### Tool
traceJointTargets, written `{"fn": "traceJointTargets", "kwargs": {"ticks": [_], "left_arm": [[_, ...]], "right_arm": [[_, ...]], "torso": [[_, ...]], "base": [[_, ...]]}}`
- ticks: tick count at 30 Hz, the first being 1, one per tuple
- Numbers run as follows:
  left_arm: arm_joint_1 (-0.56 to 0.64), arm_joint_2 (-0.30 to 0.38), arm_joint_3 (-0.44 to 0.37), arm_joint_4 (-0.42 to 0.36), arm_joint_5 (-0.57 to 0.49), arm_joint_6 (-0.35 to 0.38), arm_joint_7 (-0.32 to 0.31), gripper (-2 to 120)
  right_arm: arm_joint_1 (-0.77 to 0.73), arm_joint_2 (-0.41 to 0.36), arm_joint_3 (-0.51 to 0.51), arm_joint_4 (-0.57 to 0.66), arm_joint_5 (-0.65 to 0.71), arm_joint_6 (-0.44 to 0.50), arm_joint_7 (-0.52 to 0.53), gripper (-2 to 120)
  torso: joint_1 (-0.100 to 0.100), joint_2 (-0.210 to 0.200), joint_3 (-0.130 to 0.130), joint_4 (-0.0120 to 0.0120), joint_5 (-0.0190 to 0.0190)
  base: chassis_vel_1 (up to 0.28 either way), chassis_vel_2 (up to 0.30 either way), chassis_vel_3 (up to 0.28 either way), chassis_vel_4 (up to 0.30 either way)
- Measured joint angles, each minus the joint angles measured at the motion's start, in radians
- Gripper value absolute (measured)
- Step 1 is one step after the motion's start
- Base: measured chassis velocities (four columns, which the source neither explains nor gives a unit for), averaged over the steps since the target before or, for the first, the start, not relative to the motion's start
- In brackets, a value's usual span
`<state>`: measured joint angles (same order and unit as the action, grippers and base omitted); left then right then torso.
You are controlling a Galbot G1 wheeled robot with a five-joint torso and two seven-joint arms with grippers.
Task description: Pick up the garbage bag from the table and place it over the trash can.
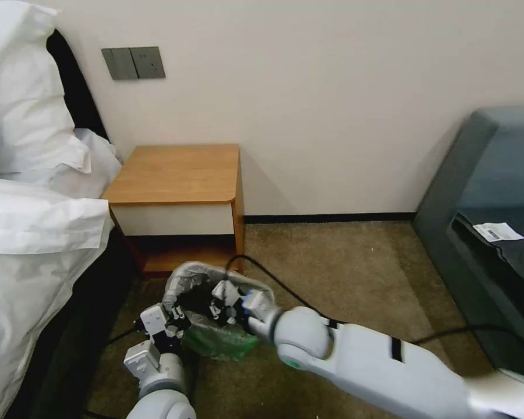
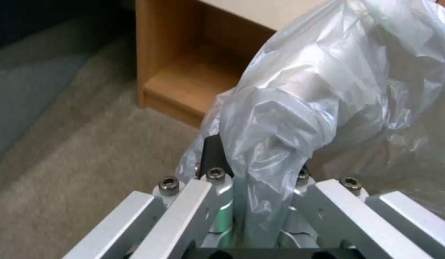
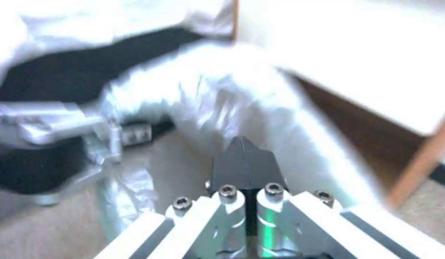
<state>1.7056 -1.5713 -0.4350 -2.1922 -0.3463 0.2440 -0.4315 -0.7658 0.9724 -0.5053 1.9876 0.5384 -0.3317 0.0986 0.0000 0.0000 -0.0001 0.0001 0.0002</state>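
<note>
garbage bag (image 1: 199,278): crinkly translucent grey, draped over the bin's rim
trash can (image 1: 221,343): pale green, upright on carpet, at six o'clock from the table
table (image 1: 177,173): orange-brown, top bare

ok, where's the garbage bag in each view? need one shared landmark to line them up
Head view: garbage bag low centre, draped on the trash can, below the table.
Left wrist view: bunched, centre-right, clamped in the left end effector.
Right wrist view: pale arch across the middle, above the right end effector.
Landmark: the table.
</note>
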Motion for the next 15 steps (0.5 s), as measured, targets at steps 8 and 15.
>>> {"fn": "traceJointTargets", "kwargs": {"ticks": [8,15], "left_arm": [[-0.013,0.02,-0.002,-0.056,-0.214,0.113,-0.047,7],[-0.043,0.028,-0.009,-0.099,-0.481,0.23,-0.187,7]], "right_arm": [[-0.333,-0.088,0.341,0.219,-0.088,0.08,-0.044,15],[-0.461,-0.017,0.515,0.226,-0.126,0.133,-0.091,42]], "torso": [[0.0,0.0,0.0,-0.0003,-0.0001],[0.0,0.0,0.0,-0.0001,0.0]], "base": [[0.0,0.0,0.0,0.0],[0.0,0.0,0.0,0.0]]}}
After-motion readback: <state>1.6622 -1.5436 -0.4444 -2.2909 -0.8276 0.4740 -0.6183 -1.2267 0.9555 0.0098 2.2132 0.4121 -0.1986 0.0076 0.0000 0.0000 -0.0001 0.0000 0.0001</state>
